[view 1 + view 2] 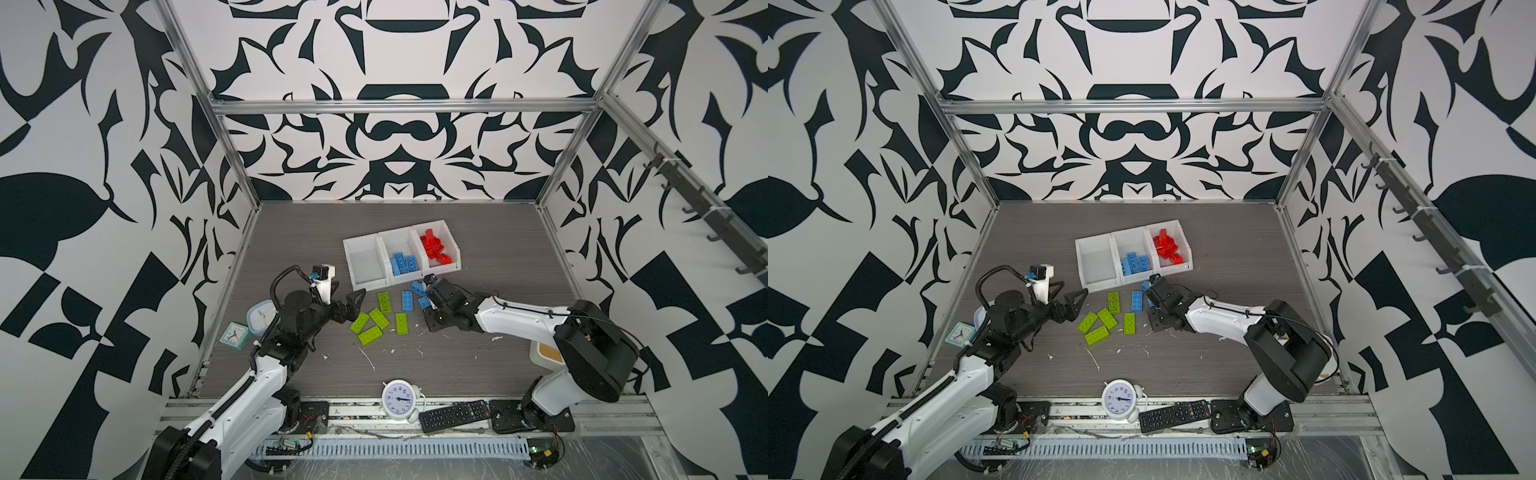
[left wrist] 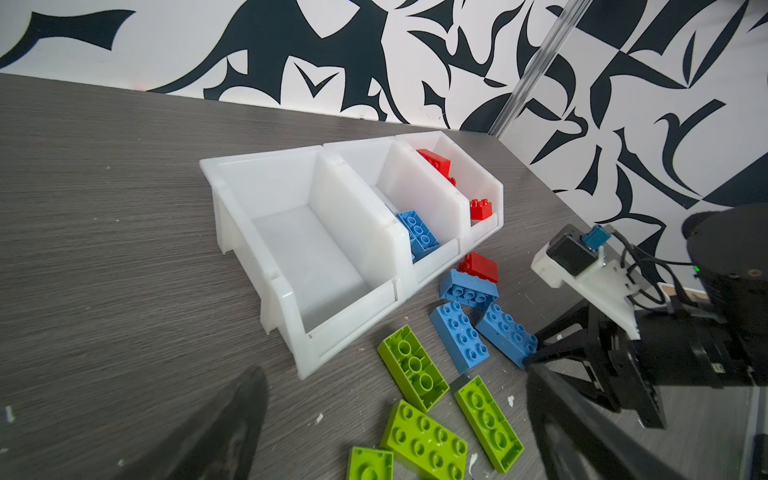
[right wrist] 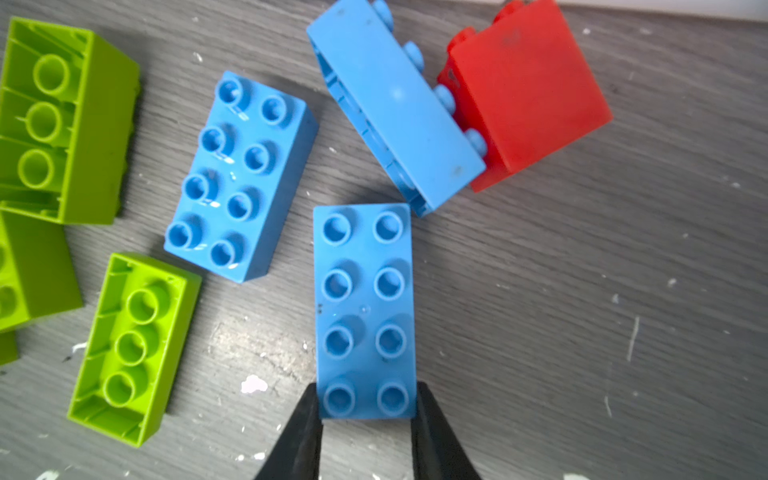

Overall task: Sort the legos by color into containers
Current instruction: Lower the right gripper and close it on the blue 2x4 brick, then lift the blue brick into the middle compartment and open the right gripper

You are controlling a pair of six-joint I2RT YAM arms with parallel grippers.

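Three joined white containers (image 1: 361, 240) stand mid-table: the left one empty, the middle one holding blue legos (image 1: 402, 262), the right one red legos (image 1: 434, 248). Several lime green legos (image 1: 379, 318) lie in front of them. My right gripper (image 3: 365, 405) is shut on one end of a blue brick (image 3: 363, 299) that lies studs-up on the table. Beside it lie another blue brick (image 3: 241, 174), a blue brick on its side (image 3: 399, 108) and a red brick (image 3: 528, 91). My left gripper (image 2: 395, 436) hangs open above the green legos (image 2: 424, 440), holding nothing.
A round white alarm clock (image 1: 401, 401) and a black remote (image 1: 455, 414) sit at the front edge. A small teal clock (image 1: 234, 336) and a round lidded tub (image 1: 261, 318) are at the left. A white bin with a wooden lid (image 1: 544, 353) lies under the right arm.
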